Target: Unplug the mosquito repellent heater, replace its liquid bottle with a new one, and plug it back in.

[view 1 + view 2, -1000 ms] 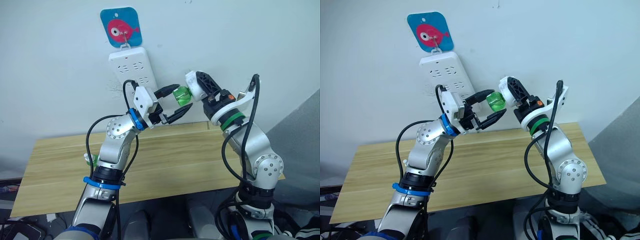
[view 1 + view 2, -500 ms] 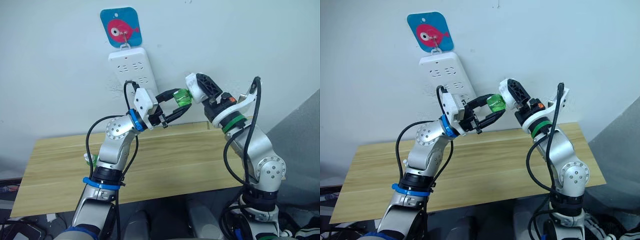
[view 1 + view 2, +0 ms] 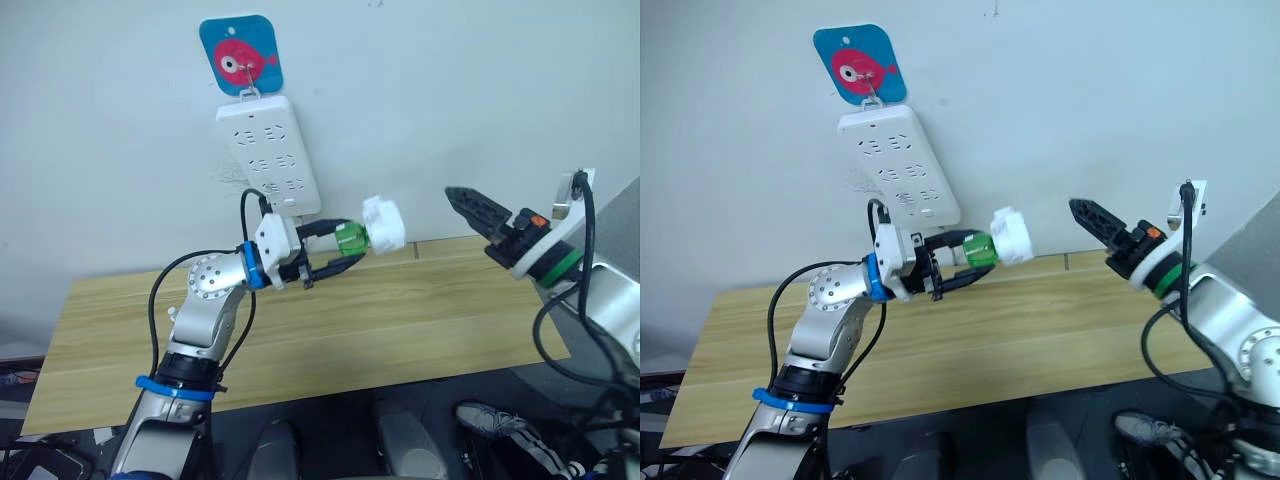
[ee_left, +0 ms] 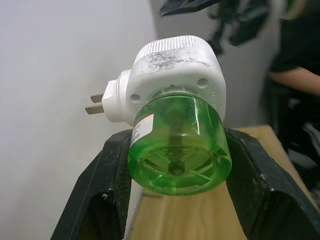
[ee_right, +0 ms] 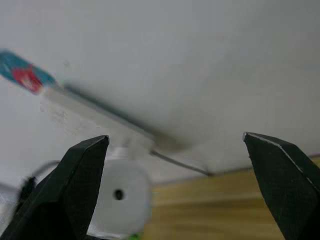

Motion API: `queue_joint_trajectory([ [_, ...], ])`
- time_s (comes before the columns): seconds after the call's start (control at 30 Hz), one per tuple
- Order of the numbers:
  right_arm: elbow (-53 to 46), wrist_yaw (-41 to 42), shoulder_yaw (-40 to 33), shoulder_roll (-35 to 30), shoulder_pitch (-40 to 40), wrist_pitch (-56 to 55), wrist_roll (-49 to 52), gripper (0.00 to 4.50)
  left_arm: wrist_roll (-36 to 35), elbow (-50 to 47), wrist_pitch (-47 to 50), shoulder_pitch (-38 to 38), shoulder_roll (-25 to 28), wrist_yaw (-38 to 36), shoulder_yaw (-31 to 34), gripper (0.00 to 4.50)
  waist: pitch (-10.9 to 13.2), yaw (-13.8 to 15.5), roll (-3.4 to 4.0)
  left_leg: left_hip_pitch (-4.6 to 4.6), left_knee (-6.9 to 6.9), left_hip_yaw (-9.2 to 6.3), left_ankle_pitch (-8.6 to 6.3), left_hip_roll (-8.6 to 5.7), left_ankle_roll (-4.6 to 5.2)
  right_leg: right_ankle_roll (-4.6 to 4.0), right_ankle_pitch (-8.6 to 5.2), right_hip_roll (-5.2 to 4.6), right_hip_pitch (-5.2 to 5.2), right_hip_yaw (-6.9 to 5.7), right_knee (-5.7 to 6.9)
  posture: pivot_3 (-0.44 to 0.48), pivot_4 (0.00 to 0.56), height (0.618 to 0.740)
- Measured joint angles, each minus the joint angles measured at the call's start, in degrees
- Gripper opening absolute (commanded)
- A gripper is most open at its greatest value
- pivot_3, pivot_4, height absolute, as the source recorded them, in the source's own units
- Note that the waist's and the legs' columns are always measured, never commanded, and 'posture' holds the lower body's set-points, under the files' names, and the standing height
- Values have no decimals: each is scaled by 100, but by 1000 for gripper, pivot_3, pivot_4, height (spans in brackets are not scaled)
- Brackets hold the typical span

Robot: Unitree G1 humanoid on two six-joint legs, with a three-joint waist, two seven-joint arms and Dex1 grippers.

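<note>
Left pincer [image 3: 335,253]: clamped on the green bottle [image 3: 349,238], one black finger on each side of it, as the left wrist view shows [image 4: 178,145]. It is held in the air above the tabletop [image 3: 400,320], just below the lower end of the power strip [image 3: 268,150].

Heater [image 3: 384,222]: white, rounded, seated on the far end of the green bottle, beyond the fingertips. It touches neither the tabletop nor the power strip.

Long axis: bottle and heater form one line running outward from the left pincer, toward the robot's right and tilted slightly upward. The bottle's flat base faces the left wrist; the heater's rounded body is the outer end.

Prongs [image 4: 96,103]: two metal blades project sideways from the heater body, across the long axis, toward the white wall [image 3: 450,90]. They are free in the air, not in any socket.

Right pincer [image 3: 478,212]: fingers apart and holding nothing, per the right wrist view. It is raised over the right end of the tabletop, well apart from the heater, tips pointing toward it.

Power strip: white, hangs on the wall at a slant, from a hook on a blue sticker with a red fish [image 3: 241,55].

Tabletop: light wood, running along the wall.
</note>
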Motion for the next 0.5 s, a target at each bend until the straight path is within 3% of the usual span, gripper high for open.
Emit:
queue_joint_trajectory([
  [0.1,81,1157,63,-328,-22,477,-210,4500,-34,-14,-248,60,118,-327,-74,2275,0,30,0,0,1,-1,0,4,0,0,0,5,1,0,-1,-199,207,725],
  [0.2,565,2056,453,-841,-152,1373,370,4500,-48,-52,-541,153,228,-566,-87,2275,2,86,2,0,6,5,-1,3,1,0,0,4,4,7,-4,-185,209,725],
  [0.5,1107,2563,1310,-882,-734,2111,1020,4500,-60,-258,-902,352,353,-825,-143,2275,6,192,-3,-2,10,0,-2,2,2,0,0,3,6,2,-4,-163,212,725],
])
